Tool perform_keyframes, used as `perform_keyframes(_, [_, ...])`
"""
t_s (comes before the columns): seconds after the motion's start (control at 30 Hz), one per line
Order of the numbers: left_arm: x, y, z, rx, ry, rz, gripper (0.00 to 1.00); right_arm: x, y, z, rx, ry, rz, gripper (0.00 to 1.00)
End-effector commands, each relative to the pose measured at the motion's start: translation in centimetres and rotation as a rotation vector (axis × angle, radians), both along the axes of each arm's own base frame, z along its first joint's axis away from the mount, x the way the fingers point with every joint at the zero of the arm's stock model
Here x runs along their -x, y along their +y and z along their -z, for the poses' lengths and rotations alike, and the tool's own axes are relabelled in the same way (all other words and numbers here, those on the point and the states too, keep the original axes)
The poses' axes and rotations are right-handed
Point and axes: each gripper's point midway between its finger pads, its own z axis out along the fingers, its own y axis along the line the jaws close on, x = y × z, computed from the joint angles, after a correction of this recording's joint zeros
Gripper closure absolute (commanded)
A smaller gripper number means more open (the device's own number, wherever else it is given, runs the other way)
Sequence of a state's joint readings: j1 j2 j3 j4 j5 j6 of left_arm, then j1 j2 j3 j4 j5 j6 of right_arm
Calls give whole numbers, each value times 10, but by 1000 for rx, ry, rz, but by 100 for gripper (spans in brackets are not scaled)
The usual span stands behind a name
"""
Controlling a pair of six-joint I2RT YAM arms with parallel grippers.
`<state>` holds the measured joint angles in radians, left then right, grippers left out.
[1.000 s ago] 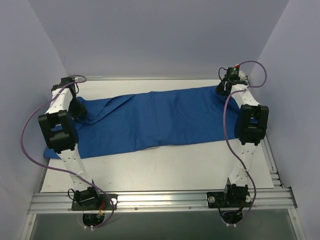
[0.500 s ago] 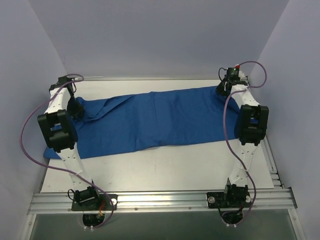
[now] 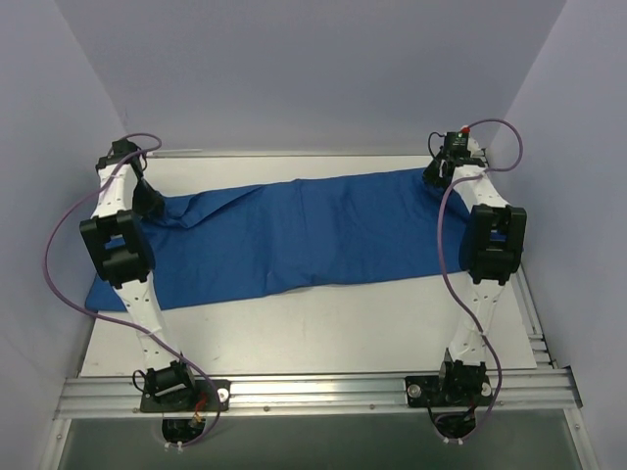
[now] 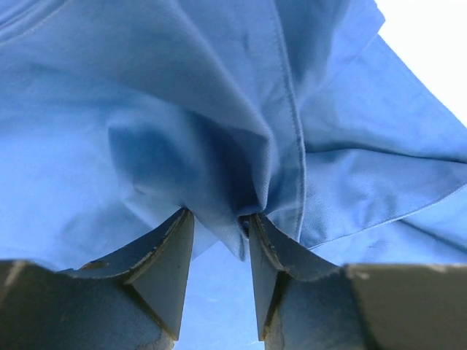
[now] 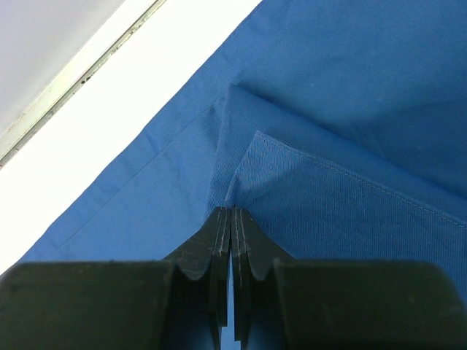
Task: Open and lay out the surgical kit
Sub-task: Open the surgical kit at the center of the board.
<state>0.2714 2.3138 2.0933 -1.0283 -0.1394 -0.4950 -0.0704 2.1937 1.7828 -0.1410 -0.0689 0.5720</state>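
The surgical kit shows only as its royal-blue cloth wrap (image 3: pixel 313 235), lying as a wide band across the table. My left gripper (image 3: pixel 149 201) is at the cloth's far-left back corner. In the left wrist view its jaws (image 4: pixel 217 213) stand partly apart, with a bunched fold of the cloth (image 4: pixel 182 109) pinched between the tips and creases running out from them. My right gripper (image 3: pixel 433 176) is at the far-right back corner. Its fingers (image 5: pixel 230 209) are pressed together on a raised folded edge of the cloth (image 5: pixel 350 109).
The white table top (image 3: pixel 343 323) shows in front of the cloth. An aluminium rail (image 3: pixel 313 392) carries both arm bases at the near edge. Pale walls close in on the left, back and right. The table's back edge (image 5: pixel 73 73) runs close behind the right gripper.
My left arm has moved back, drawing the cloth's left back corner with it and pulling that end flatter. The right arm has not moved.
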Motion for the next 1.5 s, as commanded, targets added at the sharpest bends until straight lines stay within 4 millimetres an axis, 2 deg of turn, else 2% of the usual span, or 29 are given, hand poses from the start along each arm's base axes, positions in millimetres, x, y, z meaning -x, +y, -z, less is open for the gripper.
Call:
perform_keyframes(0.0, [-15,3,-11,19,-49,-16,60,-11,4,-28,3,-64,-22,100])
perform_keyframes(0.07, [-17,2,-7,30,-43,-17,65,-11,5,-27,-1,-61,-25,100])
perform_keyframes(0.1, [-19,1,-8,32,-45,-14,73,-11,7,-26,-2,-61,-27,100])
perform_keyframes(0.23, [-19,2,-15,20,-60,-20,94,-11,7,-27,-2,-64,-27,100])
perform_keyframes(0.27, [-20,3,-18,18,-67,-20,95,-11,6,-29,-4,-66,-26,100])
perform_keyframes(0.4, [-27,10,-33,-10,-101,-31,98,-13,7,-27,-8,-66,-28,100])
perform_keyframes(0.5, [-40,20,-43,-41,-147,-43,98,-15,10,-24,-13,-66,-35,100])
perform_keyframes(0.57, [-46,25,-33,-38,-138,-57,98,-17,10,-23,-14,-65,-36,100])
perform_keyframes(0.6, [-53,30,-42,-48,-165,-66,98,-17,11,-23,-13,-65,-37,100])
perform_keyframes(0.63, [-55,34,-30,-42,-152,-78,98,-18,12,-24,-10,-68,-38,100])
perform_keyframes(0.73, [-68,42,-23,-41,-182,-94,98,-18,12,-19,-11,-62,-38,100])
perform_keyframes(0.93, [-81,41,-12,6,-211,-103,98,-18,15,-20,-5,-63,-44,100])
perform_keyframes(1.07, [-73,37,-18,-5,-192,-103,98,-16,15,-19,-4,-58,-46,100])
perform_keyframes(1.1, [-70,39,-32,-30,-205,-104,98,-16,15,-18,-6,-58,-47,100])
perform_keyframes(1.13, [-68,38,-37,-44,-206,-97,98,-16,16,-18,-9,-58,-48,100])
perform_keyframes(1.17, [-62,37,-33,-57,-187,-90,98,-16,16,-19,-12,-60,-47,100])
perform_keyframes(1.2, [-59,36,-53,-89,-212,-70,98,-17,18,-20,-17,-65,-52,100])
perform_keyframes(1.27, [-50,41,-55,-140,-193,-55,98,-17,20,-22,-21,-68,-56,100])
perform_keyframes(1.3, [-45,44,-68,-175,-193,-31,98,-17,20,-22,-25,-69,-56,100])
perform_keyframes(1.33, [-39,53,-71,-228,-171,-36,98,-18,21,-23,-25,-72,-58,100])
perform_keyframes(1.47, [-21,67,-73,-291,-106,-27,98,-16,21,-24,-25,-70,-60,100])
